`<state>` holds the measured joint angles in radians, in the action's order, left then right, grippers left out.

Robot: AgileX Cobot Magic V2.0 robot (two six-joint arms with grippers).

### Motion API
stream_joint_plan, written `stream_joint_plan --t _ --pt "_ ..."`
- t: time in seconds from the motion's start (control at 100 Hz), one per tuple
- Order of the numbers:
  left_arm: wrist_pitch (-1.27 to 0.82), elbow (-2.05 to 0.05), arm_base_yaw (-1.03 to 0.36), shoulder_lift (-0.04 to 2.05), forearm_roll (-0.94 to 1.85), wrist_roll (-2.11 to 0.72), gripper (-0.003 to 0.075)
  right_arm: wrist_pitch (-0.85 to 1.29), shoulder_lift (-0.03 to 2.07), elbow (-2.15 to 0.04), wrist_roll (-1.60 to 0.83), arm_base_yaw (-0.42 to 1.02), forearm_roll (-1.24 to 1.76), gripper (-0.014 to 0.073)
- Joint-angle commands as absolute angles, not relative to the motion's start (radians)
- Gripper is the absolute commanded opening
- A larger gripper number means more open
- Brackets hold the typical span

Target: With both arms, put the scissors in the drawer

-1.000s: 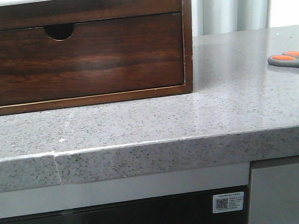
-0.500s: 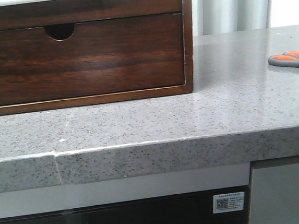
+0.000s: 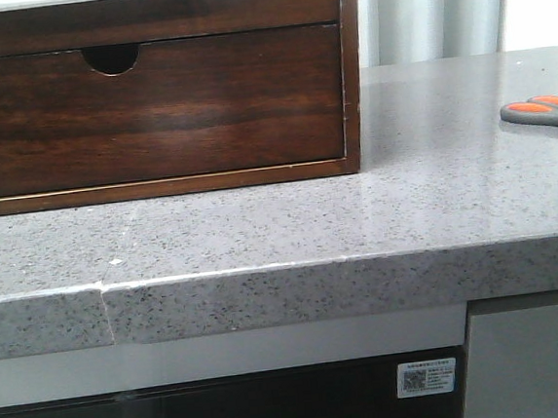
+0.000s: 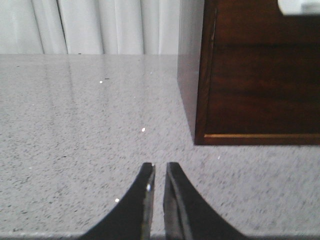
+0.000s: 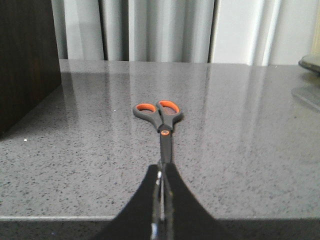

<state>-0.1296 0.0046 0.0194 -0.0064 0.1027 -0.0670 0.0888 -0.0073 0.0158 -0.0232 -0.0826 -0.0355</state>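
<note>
The scissors (image 3: 544, 112) lie flat on the grey counter at the far right, cut off by the picture's edge. In the right wrist view the scissors (image 5: 159, 114) show grey handles with orange loops, and the blades point at my right gripper (image 5: 161, 167). That gripper is shut, and the blade tip runs behind its fingertips; contact cannot be told. My left gripper (image 4: 159, 167) hovers over bare counter beside the cabinet corner, its jaws a narrow slit apart and holding nothing. The drawer (image 3: 145, 15) is the glossy front with the half-round notch, below the plain band at the cabinet's top.
The wooden cabinet (image 3: 348, 86) stands at the back left of the speckled counter (image 3: 261, 230); below the plain top band is the drawer front with a half-round notch (image 3: 111, 57). Curtains hang behind. A grey rimmed object (image 5: 310, 62) sits beyond the scissors.
</note>
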Motion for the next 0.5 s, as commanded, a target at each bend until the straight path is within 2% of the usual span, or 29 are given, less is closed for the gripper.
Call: stream_joint_plan --t 0.0,0.15,0.34,0.49 --pt "-0.018 0.003 0.012 -0.038 0.165 -0.056 0.0003 0.051 -0.03 -0.004 -0.033 -0.091 0.0 -0.0096" --pt "-0.046 -0.066 0.012 -0.038 0.163 -0.056 0.0003 0.149 -0.03 -0.075 -0.033 -0.091 0.0 -0.0096" --pt "-0.225 -0.214 0.012 0.019 0.11 -0.056 0.0003 0.303 0.01 -0.199 -0.033 -0.091 0.041 -0.0096" --pt "-0.23 -0.304 0.012 0.091 0.11 -0.056 0.0003 0.406 0.092 -0.294 -0.033 -0.091 0.073 -0.0096"
